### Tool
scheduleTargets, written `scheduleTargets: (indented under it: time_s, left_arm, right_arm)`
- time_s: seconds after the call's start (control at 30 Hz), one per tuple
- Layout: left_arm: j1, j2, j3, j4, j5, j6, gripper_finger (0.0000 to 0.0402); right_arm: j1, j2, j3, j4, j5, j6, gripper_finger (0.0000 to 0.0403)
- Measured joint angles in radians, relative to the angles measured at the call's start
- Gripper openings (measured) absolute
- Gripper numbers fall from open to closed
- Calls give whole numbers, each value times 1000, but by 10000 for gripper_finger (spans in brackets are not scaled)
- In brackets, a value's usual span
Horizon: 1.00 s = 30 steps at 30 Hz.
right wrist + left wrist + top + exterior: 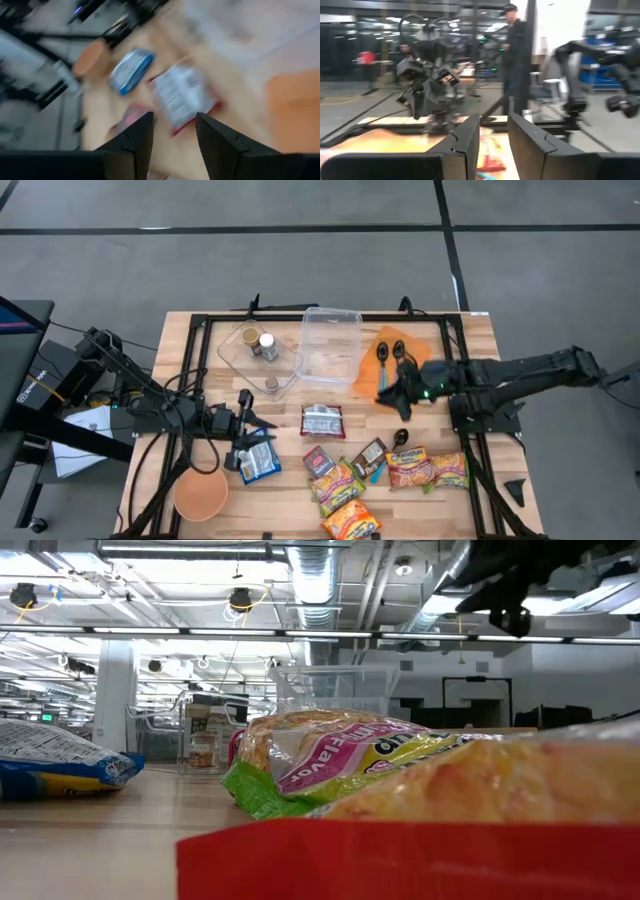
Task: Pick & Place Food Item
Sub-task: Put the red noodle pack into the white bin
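Table [200, 330]: wooden top with a dark frame, both arms over it.
Clear bin [328, 348]: at the far middle, open side up, next to a clear lid [243, 358] carrying two small jars [267, 346].
Orange mat [372, 352]: just right of the bin, two dark spoons [390, 352] on it.
Right gripper [388, 398]: raised over the mat's near edge; fingers [135, 137] parted, nothing between them.
Left gripper [262, 427]: raised at the near left, beside the blue packet [260, 465]; fingers [465, 140] slightly apart, empty.
Red-and-white packet [323, 421]: flat in the table's middle, between the grippers, touching neither.
Snack packets [345, 490]: clustered along the near edge.
Orange bowl [200, 495]: near left corner.
Person [515, 55]: standing beyond the table.
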Motion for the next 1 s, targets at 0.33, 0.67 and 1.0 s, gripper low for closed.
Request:
scheduleTargets:
  time_s: [0.33, 0.67, 1.0]
  left_arm:
    - [0, 0, 0, 0, 103, 2, 95]
    - [0, 0, 0, 0, 106, 2, 95]
    - [0, 0, 0, -4, 108, 1, 95]
  right_arm:
    - [260, 28, 0, -6, 100, 51, 124]
    - [275, 28, 0, -37, 102, 43, 121]
    - [417, 70, 2, -68, -33, 242, 120]
